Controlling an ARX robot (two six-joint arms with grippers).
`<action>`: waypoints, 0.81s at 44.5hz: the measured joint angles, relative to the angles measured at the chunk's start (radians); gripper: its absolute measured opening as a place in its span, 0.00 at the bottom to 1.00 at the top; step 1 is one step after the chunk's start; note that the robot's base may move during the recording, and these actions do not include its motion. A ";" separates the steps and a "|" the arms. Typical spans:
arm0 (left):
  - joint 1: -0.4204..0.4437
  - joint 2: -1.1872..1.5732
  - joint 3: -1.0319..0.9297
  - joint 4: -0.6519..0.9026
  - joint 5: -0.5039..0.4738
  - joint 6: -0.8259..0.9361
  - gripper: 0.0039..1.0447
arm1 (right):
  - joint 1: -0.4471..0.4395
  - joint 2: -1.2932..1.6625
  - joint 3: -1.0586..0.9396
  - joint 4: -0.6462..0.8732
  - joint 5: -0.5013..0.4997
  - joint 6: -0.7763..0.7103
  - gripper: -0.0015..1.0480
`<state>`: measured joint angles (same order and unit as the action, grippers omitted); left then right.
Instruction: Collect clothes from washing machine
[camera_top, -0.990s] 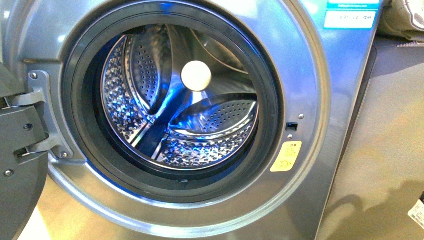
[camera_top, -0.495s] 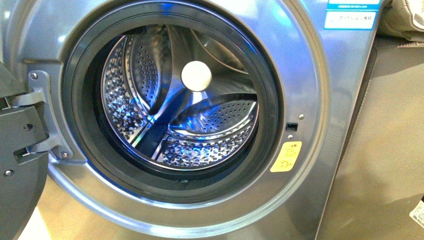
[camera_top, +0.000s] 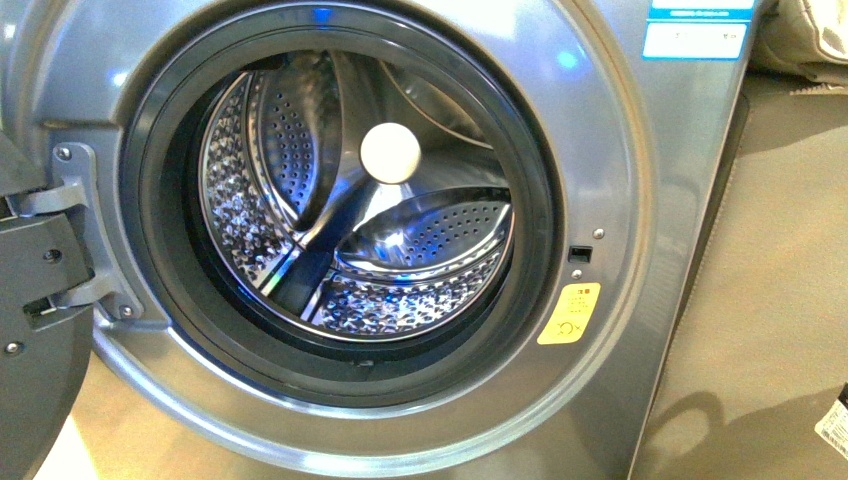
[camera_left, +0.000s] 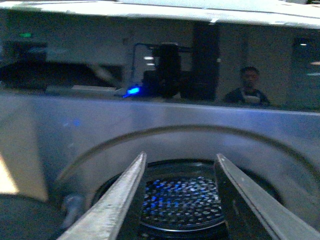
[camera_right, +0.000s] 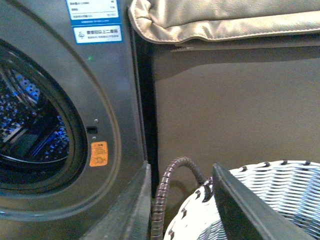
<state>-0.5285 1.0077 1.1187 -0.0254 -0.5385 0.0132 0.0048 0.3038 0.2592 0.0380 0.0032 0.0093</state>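
Note:
The grey washing machine fills the front view with its door swung open at the left. The perforated steel drum shows no clothes; the dark blue garment is out of view. Neither arm shows in the front view. In the left wrist view my left gripper is open and empty, facing the drum mouth from above. In the right wrist view my right gripper is open and empty, beside the machine's front and above the woven basket.
The basket has a ribbed handle. A brown panel stands next to the machine, with a beige cushion on top. An orange-yellow sticker and a blue-white label mark the machine's front.
The front view has shifted very slightly; the machine sits a few pixels further left and the blue glints in the drum have dimmed. Nothing else has moved.

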 joint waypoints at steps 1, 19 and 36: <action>0.016 -0.029 -0.052 0.019 0.014 0.000 0.35 | 0.000 -0.007 -0.009 0.004 -0.003 -0.001 0.31; 0.225 -0.324 -0.621 0.212 0.244 -0.011 0.03 | -0.003 -0.182 -0.128 -0.060 -0.005 -0.007 0.02; 0.377 -0.512 -0.880 0.279 0.389 -0.014 0.03 | -0.003 -0.240 -0.185 -0.051 -0.005 -0.007 0.02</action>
<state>-0.1520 0.4953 0.2390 0.2539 -0.1490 -0.0010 0.0021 0.0643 0.0746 -0.0135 -0.0013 0.0025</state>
